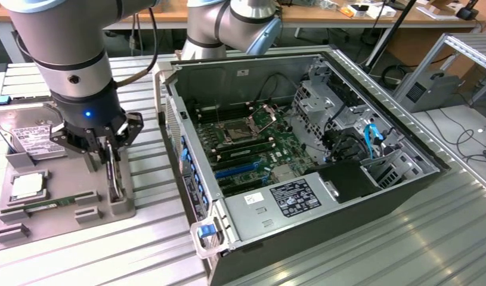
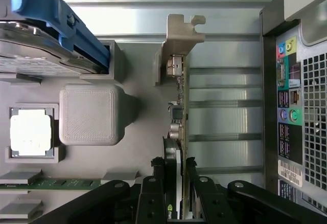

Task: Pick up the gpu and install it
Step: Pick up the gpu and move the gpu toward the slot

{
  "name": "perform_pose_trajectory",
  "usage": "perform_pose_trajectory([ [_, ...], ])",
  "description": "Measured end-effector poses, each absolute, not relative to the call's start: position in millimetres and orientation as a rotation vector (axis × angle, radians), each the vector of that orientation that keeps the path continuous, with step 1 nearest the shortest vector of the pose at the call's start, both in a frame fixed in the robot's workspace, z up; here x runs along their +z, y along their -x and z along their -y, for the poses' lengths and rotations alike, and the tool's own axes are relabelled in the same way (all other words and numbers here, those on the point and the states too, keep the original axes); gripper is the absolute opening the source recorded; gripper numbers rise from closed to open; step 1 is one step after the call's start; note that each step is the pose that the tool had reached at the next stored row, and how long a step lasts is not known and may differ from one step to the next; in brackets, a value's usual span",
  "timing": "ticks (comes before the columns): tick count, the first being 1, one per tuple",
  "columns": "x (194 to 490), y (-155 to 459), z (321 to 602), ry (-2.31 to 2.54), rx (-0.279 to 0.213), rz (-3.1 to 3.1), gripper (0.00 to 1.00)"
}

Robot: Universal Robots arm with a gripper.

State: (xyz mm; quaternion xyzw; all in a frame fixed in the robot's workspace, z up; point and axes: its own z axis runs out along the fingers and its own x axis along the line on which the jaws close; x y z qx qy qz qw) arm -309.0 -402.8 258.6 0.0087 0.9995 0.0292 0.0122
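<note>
The gpu [image 1: 114, 179] is a thin dark card standing on edge at the right side of the grey holder tray [image 1: 68, 179]. My gripper [image 1: 107, 156] hangs straight down over it. In the wrist view the gpu [image 2: 180, 109] runs away from the camera to its silvery end bracket [image 2: 179, 35]. My gripper [image 2: 176, 170] straddles the card's near end, with one black finger pressed against each face, so it is shut on the card. I cannot tell whether the card's lower edge still rests in the tray. The open computer case [image 1: 251, 65] with its green motherboard [image 1: 251, 143] lies to the exterior view's right.
The tray also carries a silver hard drive [image 1: 28, 128] with a blue rail [image 2: 61, 19], a small square chip [image 1: 28, 186] and a green memory stick [image 1: 48, 205]. The case's rear port panel [image 2: 301, 106] sits close beside the tray. A ribbed metal table [image 1: 402, 238] lies under everything.
</note>
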Motion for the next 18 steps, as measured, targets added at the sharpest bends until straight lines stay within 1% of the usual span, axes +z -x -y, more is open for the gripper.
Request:
perform_pose_trajectory([
  [6,264,309,403,-0.027,0.097,-3.116,0.27],
  [18,284,309,403,-0.027,0.114,-3.115,0.27],
])
